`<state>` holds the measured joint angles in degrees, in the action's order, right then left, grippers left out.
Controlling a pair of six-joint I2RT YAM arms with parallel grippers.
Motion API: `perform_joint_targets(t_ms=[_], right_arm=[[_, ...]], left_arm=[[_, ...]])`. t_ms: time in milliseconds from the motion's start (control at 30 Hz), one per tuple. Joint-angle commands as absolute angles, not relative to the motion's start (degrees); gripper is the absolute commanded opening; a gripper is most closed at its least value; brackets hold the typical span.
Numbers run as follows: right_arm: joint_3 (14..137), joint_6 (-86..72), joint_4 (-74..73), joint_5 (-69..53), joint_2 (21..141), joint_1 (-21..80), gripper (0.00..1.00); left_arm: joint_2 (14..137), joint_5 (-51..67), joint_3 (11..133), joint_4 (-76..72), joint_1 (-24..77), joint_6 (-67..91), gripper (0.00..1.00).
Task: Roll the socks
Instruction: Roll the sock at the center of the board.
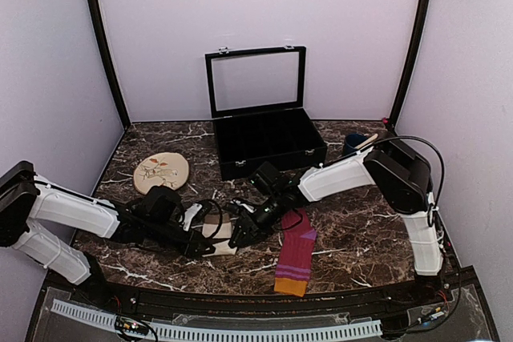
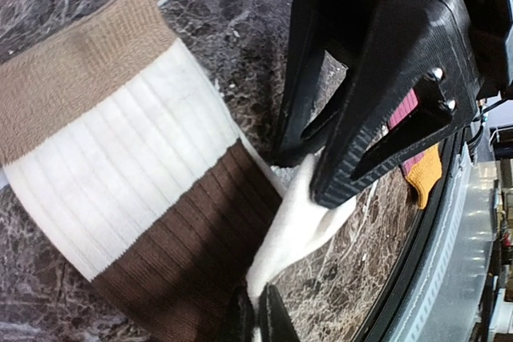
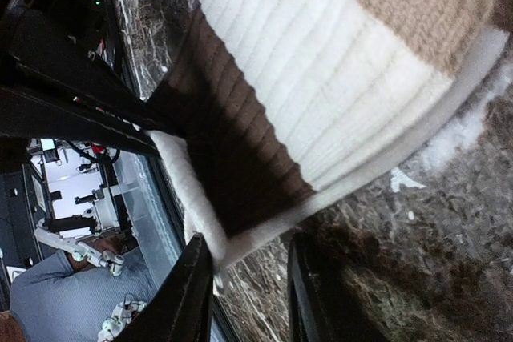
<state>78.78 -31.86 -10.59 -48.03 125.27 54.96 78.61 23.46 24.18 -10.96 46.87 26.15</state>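
Note:
The cream sock (image 2: 120, 166) with tan and brown bands lies flat on the marble table, small in the top view (image 1: 218, 235). My left gripper (image 2: 256, 314) is shut on the white toe edge of this sock, near the table's front (image 1: 208, 244). My right gripper (image 3: 250, 278) stands open, its jaws either side of the sock's white corner (image 3: 210, 238), and its black fingers (image 2: 377, 102) hang over that same edge. The striped magenta-purple sock (image 1: 295, 252) with an orange cuff lies flat to the right, untouched.
An open black case (image 1: 268, 140) stands at the back centre. A round beige floral disc (image 1: 161, 172) lies at the back left. A dark cup with a stick (image 1: 356, 143) sits at the back right. The table's front rim (image 2: 449, 222) runs close by both grippers.

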Motion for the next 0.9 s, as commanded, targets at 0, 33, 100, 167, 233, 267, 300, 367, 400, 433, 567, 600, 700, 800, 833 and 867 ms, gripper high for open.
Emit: perform_joint_targets(t_ms=[0, 33, 100, 167, 233, 267, 300, 367, 400, 433, 567, 600, 700, 800, 833, 867], right_arm=[[79.39, -26.45, -12.58, -45.50, 124.60, 54.28, 0.31], [79.19, -25.81, -12.65, -45.27, 124.43, 54.23, 0.31], [78.82, -24.72, -12.57, -44.59, 123.88, 54.14, 0.32], [78.31, -23.71, -12.08, -43.90, 123.14, 54.07, 0.32], [77.97, -22.28, -12.07, -42.44, 122.17, 53.98, 0.33], [77.77, -21.31, -12.34, -41.51, 121.64, 54.00, 0.33], [77.45, -20.45, -12.42, -40.28, 120.96, 53.99, 0.33], [76.71, -18.52, -12.92, -37.63, 119.25, 53.99, 0.33], [76.20, -17.67, -13.00, -36.12, 118.40, 54.02, 0.33], [75.48, -16.92, -12.89, -34.48, 117.43, 53.97, 0.33], [71.37, -14.56, -11.42, -27.59, 113.49, 54.11, 0.34], [70.78, -13.99, -11.04, -26.32, 112.66, 54.13, 0.34], [68.09, -11.88, -10.17, -22.16, 110.03, 54.89, 0.35], [66.49, -8.20, -9.67, -16.18, 107.51, 57.20, 0.35], [65.07, -7.00, -9.28, -13.81, 106.35, 58.16, 0.35], [64.03, -5.76, -8.72, -12.09, 105.58, 59.13, 0.36]], left_arm=[[79.36, 28.61, 25.69, -8.52, 44.41, 26.65, 0.00], [79.83, 29.33, 26.27, -7.88, 44.07, 26.52, 0.00], [81.20, 31.10, 27.82, -6.38, 43.52, 26.12, 0.00], [83.15, 32.39, 29.78, -4.42, 43.20, 25.47, 0.00], [85.23, 33.72, 31.84, -2.41, 43.01, 24.89, 0.00], [86.32, 34.49, 32.65, -1.71, 42.98, 24.68, 0.00], [87.34, 35.12, 33.42, -0.96, 42.90, 24.66, 0.00], [89.12, 36.11, 34.88, 0.19, 42.66, 24.65, 0.00], [89.64, 36.57, 35.35, 0.64, 42.57, 24.69, 0.00], [90.06, 36.74, 35.82, 1.26, 42.43, 24.80, 0.00], [90.53, 37.61, 36.39, 2.80, 41.63, 24.96, 0.00], [90.59, 37.79, 36.34, 2.99, 41.24, 25.06, 0.00], [90.92, 38.82, 36.22, 3.42, 40.19, 25.14, 0.00], [91.68, 39.77, 36.53, 3.82, 39.57, 25.14, 0.00], [92.00, 40.08, 36.64, 3.80, 39.48, 25.20, 0.00], [92.28, 40.30, 36.65, 3.80, 39.39, 25.19, 0.00]])
